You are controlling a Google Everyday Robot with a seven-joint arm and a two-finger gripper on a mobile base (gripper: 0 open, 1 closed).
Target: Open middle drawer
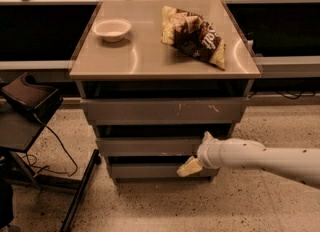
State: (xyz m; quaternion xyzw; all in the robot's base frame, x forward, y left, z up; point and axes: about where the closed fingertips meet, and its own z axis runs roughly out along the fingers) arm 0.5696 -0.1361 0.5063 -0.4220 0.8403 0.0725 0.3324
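Note:
The middle drawer [150, 146] is the shallow grey front between the taller scratched top front [160, 111] and the narrow bottom front [150, 171]. It looks pushed in, about level with the bottom front. My gripper [192, 165] comes in from the right on a white arm [260, 158]. It is at the right end of the cabinet, with its tan tip in front of the gap between the middle and bottom fronts. The arm's end covers the right end of the middle drawer.
On the cabinet's top [150, 61] stand a white bowl [112, 28] and a chip bag [196, 36]. A dark stand with a black box [30, 101], a cable and a slanting black leg [80, 186] sits to the left. Speckled floor lies in front.

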